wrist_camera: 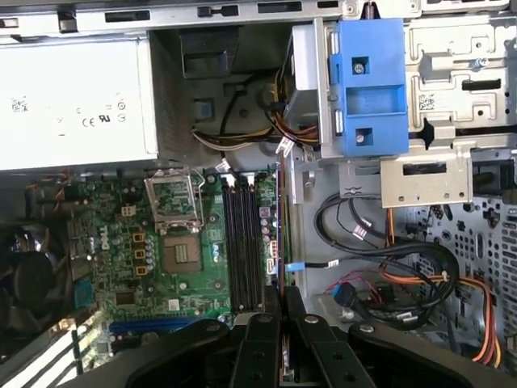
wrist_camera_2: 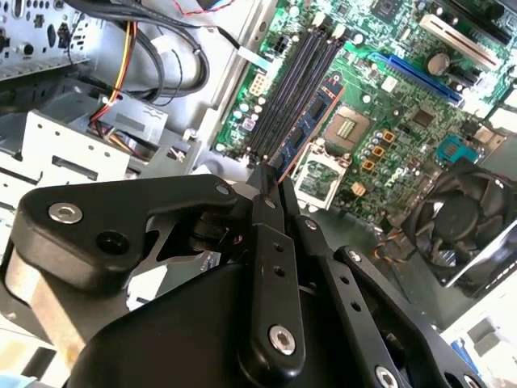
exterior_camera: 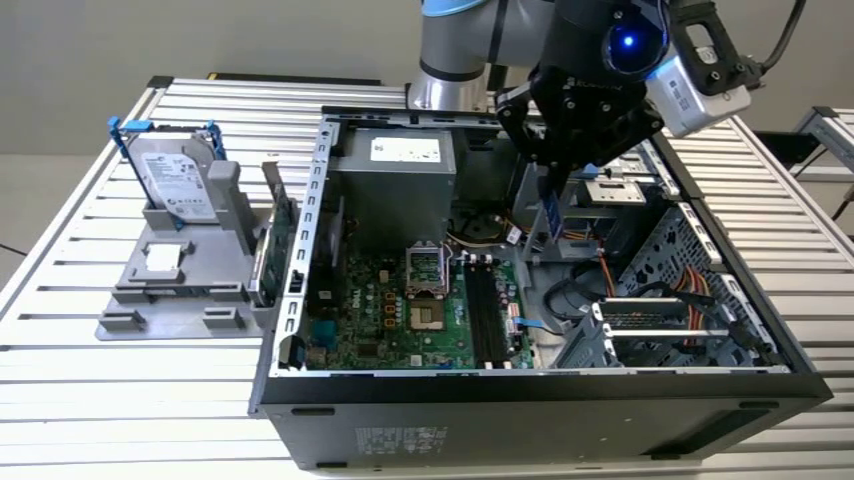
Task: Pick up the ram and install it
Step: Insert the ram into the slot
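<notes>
Black gripper point(wrist_camera_2: 271, 176) clamps the ram point(wrist_camera_2: 311, 121) by its upper edge, a stick probably light, stiff and fragile, memory slots point(wrist_camera_2: 287, 97) lying beneath it.

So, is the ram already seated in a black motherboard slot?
No, in the exterior view the ram hangs upright, gripped by the pincer, raised over the motherboard.

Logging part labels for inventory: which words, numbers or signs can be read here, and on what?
hard drive label: too small to read.
power supply sticker: marks blurred, unreadable.
computer case side sticker: too small.
ram, held in the gripper: no readable print.
Nothing can be quoted.
</notes>
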Robot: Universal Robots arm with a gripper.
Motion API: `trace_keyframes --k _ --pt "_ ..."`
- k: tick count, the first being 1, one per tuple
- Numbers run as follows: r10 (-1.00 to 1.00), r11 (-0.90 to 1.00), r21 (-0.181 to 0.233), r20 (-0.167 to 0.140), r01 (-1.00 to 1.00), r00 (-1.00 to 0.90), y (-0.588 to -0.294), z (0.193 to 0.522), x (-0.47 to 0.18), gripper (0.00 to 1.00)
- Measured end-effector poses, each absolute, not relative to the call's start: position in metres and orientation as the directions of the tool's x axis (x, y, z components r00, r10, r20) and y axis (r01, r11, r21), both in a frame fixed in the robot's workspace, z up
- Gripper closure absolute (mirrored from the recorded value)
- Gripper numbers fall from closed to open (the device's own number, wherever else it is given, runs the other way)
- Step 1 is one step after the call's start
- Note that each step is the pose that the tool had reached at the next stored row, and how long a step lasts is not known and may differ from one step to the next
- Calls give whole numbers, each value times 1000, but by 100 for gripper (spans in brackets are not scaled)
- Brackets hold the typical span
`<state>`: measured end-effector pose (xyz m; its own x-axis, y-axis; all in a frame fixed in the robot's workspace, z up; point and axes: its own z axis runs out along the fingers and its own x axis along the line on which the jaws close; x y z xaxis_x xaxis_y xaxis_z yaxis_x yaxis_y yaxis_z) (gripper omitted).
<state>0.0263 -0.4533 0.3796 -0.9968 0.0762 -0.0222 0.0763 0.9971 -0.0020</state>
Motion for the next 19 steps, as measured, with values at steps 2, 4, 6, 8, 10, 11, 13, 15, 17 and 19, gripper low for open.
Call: trace_keyframes --k 2,4,6,8,10,11,13,15,17,19 --pt "76 997 -2 -24 76 -997 -453 379 26 100" --pt "76 997 -2 -25 76 -997 -453 379 26 100" --pt "76 997 -2 -25 76 -997 -453 379 26 100" --pt "76 997 -1 -25 76 -997 -453 378 26 100" --pt "77 997 -1 -25 77 -997 -453 377 26 100" --pt "78 997 0 -25 78 -997 -453 376 25 100" --pt "81 997 1 -25 81 -996 -453 373 25 100" --pt "82 997 1 -25 82 -996 -453 371 26 100" --pt "82 997 1 -25 82 -996 -453 368 26 100" --pt "82 997 1 -26 82 -996 -453 365 25 100"
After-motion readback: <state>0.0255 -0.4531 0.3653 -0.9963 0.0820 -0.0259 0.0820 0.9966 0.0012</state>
